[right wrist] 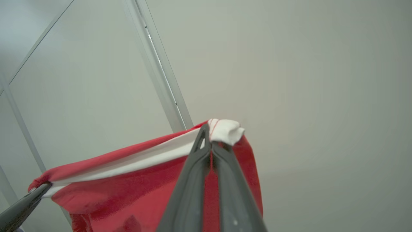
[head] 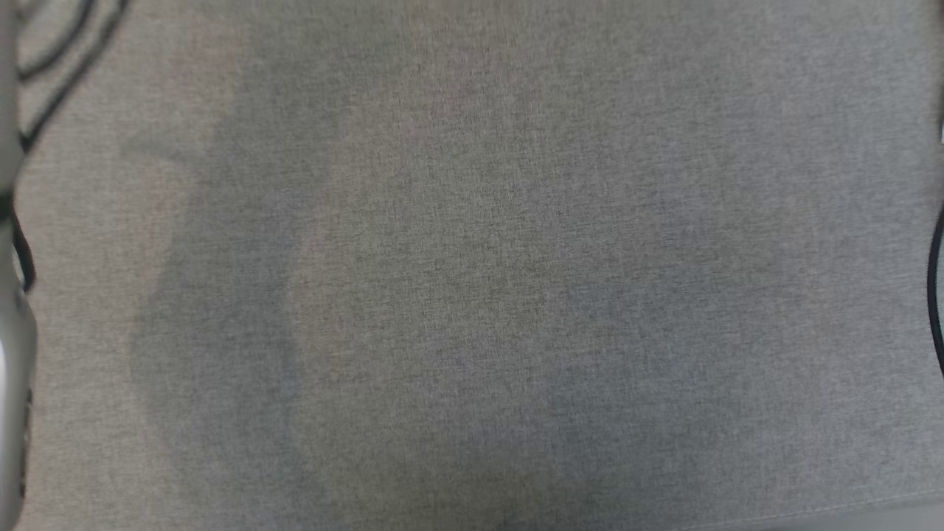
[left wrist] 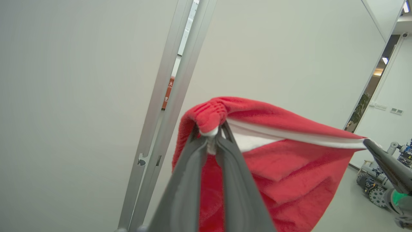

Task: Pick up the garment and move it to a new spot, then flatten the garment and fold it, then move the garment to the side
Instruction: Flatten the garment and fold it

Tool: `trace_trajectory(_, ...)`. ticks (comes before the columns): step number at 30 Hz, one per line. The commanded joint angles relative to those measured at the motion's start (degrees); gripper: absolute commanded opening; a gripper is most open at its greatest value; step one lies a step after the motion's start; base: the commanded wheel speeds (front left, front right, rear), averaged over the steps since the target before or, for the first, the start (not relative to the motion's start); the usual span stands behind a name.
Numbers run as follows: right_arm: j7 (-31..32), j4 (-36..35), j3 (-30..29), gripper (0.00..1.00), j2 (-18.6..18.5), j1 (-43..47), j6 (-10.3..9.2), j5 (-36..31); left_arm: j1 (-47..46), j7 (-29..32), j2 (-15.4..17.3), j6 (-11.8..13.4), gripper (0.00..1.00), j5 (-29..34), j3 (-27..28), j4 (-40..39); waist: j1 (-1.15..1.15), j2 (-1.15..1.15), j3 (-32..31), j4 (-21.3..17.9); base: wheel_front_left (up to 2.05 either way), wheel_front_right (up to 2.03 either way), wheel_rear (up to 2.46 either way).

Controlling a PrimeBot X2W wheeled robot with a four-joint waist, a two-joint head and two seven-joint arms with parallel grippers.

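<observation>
Left gripper (left wrist: pixel 210 132): fingers clamped on a bunched red corner of the garment (left wrist: pixel 289 174).
Right gripper (right wrist: pixel 210 137): fingers pinched together on the other, white-trimmed corner.
Garment: hangs stretched between both grippers, in front of the pale wall (left wrist: pixel 80 96).
Metal post (left wrist: pixel 167 96): set in that wall, behind the garment.

Jersey (left wrist: pixel 289 167) bright red with a slightly fuzzy texture. One white stripe runs along the edge, and the inner side is red. The bunched corner in the right wrist view is white with a line of red stitching. Left gripper (left wrist: pixel 210 129) plain dark grey. Right gripper (right wrist: pixel 210 141) same dark grey. Cloth surface (head: pixel 472 265) mid grey with a fine woven speckle and soft darker shadow patches. Cables (head: pixel 66 66) black. Wall (left wrist: pixel 80 96) plain pale grey-white. Rail (left wrist: pixel 164 96) silver-grey. Small sign (left wrist: pixel 168 91) orange-red with white marks.
</observation>
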Motion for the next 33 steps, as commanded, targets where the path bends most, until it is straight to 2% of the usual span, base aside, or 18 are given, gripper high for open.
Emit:
trace_trajectory(1,-1.7,3.2,-0.3,0.00,1.3,-2.1,-0.09,-1.0,-2.7,-2.2,-0.2,-0.7,0.00,1.5,0.2,4.0,-0.02,0.00,5.7,-0.8,0.00,0.00,0.00)
trace_trajectory(4,-4.3,8.8,1.4,0.00,5.0,-4.3,-0.08,-1.1,-5.9,-6.1,-1.6,-3.7,0.00,3.0,-0.9,12.6,-0.02,0.00,6.4,-1.8,0.00,0.00,0.00)
trace_trajectory(6,-5.6,10.7,3.3,0.00,6.0,-2.1,-0.05,0.2,-4.8,-8.2,-2.7,-5.6,0.00,2.7,-1.4,16.9,-0.02,0.00,6.3,-2.3,0.00,0.00,0.00)
trace_trajectory(9,-7.4,11.3,6.9,0.00,5.1,3.9,-0.05,2.5,0.2,-8.8,-4.0,-7.8,0.00,1.8,-4.0,21.8,-0.02,0.00,5.5,-2.3,0.00,0.00,0.00)
trace_trajectory(12,-9.6,8.2,10.2,0.00,3.2,13.2,-0.03,7.3,7.3,-7.6,-5.0,-8.9,0.00,-0.9,-7.0,23.2,-0.02,0.00,3.8,-2.4,0.00,0.00,0.00)
trace_trajectory(15,-11.2,3.3,11.8,0.00,-1.0,23.8,-0.04,12.3,16.0,-4.1,-5.2,-9.0,0.00,-7.1,-11.1,16.8,-0.02,0.00,1.8,-2.3,0.00,0.00,0.00)
trace_trajectory(19,-13.4,-3.8,14.8,0.00,-8.4,38.4,-0.03,14.1,28.8,-0.9,0.3,-8.9,0.00,-13.1,-17.0,4.4,-0.02,0.00,-0.4,-2.1,0.00,0.00,0.00)
trace_trajectory(22,-15.8,-8.0,15.4,0.00,-12.4,49.0,-0.04,16.6,38.5,-2.6,5.1,-8.9,0.00,-14.2,-20.0,-4.0,-0.02,0.00,-3.7,-2.3,0.00,0.00,0.00)
trace_trajectory(25,-17.3,-11.1,16.1,0.00,-14.2,59.5,-0.04,18.5,50.8,-6.5,8.1,-8.9,0.00,-15.2,-21.4,-8.2,-0.02,0.00,-9.4,-2.6,0.00,0.00,0.00)
trace_trajectory(29,-18.4,-15.5,15.4,0.00,-17.3,74.1,-0.07,19.2,66.2,-11.9,10.2,-5.5,0.00,-16.4,-22.7,-13.6,-0.02,0.00,-16.4,-2.2,0.00,0.00,0.00)
trace_trajectory(33,-19.1,-19.5,12.5,0.00,-18.9,89.1,-0.11,20.0,78.4,-16.3,12.0,-0.3,0.00,-15.4,-24.1,-18.5,-0.02,0.00,-21.6,-0.9,0.00,0.00,0.00)
